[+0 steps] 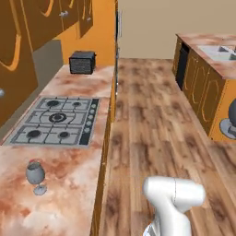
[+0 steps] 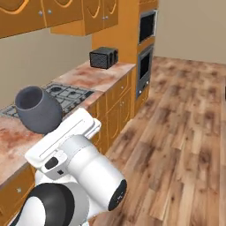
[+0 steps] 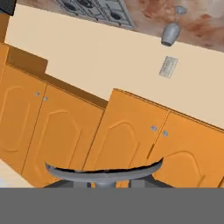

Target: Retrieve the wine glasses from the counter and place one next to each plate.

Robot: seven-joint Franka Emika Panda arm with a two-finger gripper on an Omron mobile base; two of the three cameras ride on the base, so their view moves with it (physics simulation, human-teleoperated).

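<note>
Wine glass upright on the counter just before the stovetop, toaster behind the stovetop (far end), second glass in my gripper.

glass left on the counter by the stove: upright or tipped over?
Upright. The wine glass stands on its foot on the counter, bowl above the stem, in front of the stove.
</note>
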